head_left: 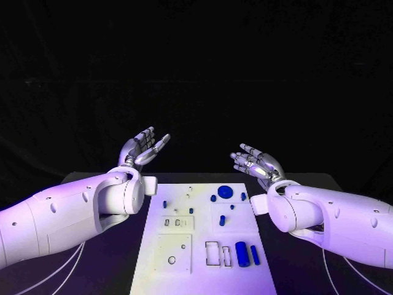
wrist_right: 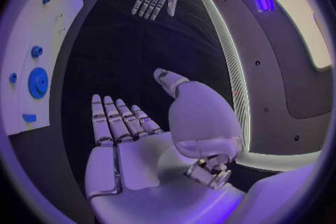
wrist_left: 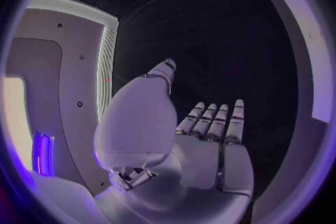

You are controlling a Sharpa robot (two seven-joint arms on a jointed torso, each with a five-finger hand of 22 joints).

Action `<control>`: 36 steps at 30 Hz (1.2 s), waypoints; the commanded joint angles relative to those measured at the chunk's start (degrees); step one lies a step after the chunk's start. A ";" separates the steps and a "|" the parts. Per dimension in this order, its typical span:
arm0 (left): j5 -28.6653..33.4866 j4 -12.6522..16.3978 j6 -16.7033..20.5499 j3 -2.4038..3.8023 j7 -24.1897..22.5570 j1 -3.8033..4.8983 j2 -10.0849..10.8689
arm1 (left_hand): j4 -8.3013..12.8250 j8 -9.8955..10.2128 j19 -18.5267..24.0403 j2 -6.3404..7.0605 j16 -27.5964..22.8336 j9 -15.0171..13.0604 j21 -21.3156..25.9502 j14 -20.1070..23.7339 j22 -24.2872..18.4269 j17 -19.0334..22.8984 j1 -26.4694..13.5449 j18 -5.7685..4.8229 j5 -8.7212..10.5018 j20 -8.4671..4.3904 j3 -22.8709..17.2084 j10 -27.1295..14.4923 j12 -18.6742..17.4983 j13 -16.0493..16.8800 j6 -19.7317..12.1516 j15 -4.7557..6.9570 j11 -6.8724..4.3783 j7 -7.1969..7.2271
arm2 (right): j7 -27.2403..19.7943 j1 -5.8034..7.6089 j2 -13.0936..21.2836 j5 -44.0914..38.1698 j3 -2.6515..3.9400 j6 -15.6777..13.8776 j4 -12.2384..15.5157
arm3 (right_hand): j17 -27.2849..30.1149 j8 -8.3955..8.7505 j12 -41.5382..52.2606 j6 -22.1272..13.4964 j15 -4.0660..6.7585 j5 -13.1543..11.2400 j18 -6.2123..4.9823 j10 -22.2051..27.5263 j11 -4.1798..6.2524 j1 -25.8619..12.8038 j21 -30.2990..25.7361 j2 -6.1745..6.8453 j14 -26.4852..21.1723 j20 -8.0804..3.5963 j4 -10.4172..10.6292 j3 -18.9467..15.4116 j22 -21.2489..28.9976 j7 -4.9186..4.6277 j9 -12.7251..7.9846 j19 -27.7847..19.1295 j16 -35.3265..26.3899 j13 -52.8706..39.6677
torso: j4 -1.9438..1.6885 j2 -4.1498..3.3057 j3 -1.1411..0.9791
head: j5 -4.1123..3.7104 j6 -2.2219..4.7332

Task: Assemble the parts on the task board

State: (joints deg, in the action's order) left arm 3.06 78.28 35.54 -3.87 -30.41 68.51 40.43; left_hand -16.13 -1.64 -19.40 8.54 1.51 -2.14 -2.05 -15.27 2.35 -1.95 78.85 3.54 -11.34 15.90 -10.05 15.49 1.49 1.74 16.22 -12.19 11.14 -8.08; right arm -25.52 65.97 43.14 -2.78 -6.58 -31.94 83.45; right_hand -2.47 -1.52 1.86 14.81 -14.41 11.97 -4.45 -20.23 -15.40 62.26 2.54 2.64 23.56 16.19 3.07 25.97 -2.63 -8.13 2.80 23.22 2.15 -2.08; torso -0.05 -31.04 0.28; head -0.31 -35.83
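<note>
The left hand (head_left: pixel 142 149) and right hand (head_left: pixel 258 163) hover spread and empty beyond the task board (head_left: pixel 183 246), which lies on the worktop (head_left: pixel 90 270) between the arms. The blue parts (head_left: pixel 242 253) lie close together; a careless reach would likely scatter neighbours.

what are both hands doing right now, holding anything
Left hand: open, holding nothing, raised beyond the task board.
Right hand: open, holding nothing, raised beyond the board.

Both hands raised beyond task board (head_left: pixel 206 246); open path down to blue parts (head_left: pixel 242 253).
</note>
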 commanded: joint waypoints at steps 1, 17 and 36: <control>1.23 -0.09 -4.08 -0.01 -1.88 0.09 -0.16 | -0.84 -0.41 -0.90 0.22 0.41 -0.14 -0.36 -0.90 0.14 -0.14 2.94 0.80 -0.63 0.66 -0.19 0.84 0.36 0.15 1.07 -0.34 0.42 -5.60 | 2.84 0.69 -0.29 -4.14 -0.61 10.17 -0.89 | -0.51 -0.97 0.66 2.94 -0.05 0.14 -1.52 -3.40 -0.27 3.86 0.95 0.21 3.47 0.46 -1.14 1.60 -0.55 -9.15 0.54 2.88 0.85 -0.35 | 0.00 0.00 0.00 | 0.00 0.00; 0.82 1.12 -7.22 -0.05 -2.83 0.09 2.27 | -0.09 -4.36 -17.25 -2.14 6.45 -2.60 -5.09 -23.19 2.35 -3.55 6.15 3.55 -0.05 0.78 -3.25 18.84 2.29 1.42 16.65 -0.54 2.54 -6.32 | 2.46 1.96 -0.06 -25.72 -1.17 5.95 -5.10 | -4.16 -10.10 4.59 34.47 5.21 -2.32 -6.01 -36.23 4.22 11.43 9.03 3.01 31.73 -0.52 -9.40 5.95 -3.66 -6.07 6.24 23.91 8.05 -1.48 | -0.13 -1.35 0.54 | -0.60 -1.06; -1.59 9.98 -8.77 0.00 -1.62 0.30 8.18 | 2.14 -9.83 -30.44 0.51 15.20 -5.40 -12.44 -41.24 4.50 -9.41 9.06 7.05 0.20 -0.90 -9.46 42.54 5.31 2.13 34.96 4.51 -1.11 -4.75 | 12.49 4.62 -0.46 -60.35 -0.76 9.94 -6.69 | -7.63 -11.53 4.02 39.75 9.78 -1.70 -6.06 -46.50 7.54 10.32 16.95 5.52 44.86 -5.19 -9.74 5.04 -7.25 -3.70 7.02 33.81 13.37 -1.94 | -1.18 -4.87 1.12 | -1.75 -1.53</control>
State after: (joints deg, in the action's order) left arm 2.72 87.65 28.66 -3.94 -31.88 68.65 48.55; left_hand -13.90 -11.18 -49.39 8.50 16.42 -7.48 -14.24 -56.23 6.82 -11.30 87.85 9.95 -11.52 14.94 -19.23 57.57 6.82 3.88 50.85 -7.68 10.03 -12.81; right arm -17.64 70.48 42.80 -50.68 -7.38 -24.50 76.85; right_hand -8.59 -12.38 6.01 52.56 -6.26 9.65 -9.75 -63.13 -9.12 72.84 16.32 6.81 63.76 12.69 -6.49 32.03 -8.34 -12.56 9.47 53.24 13.56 -3.81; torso -0.96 -35.06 1.22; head -1.87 -37.21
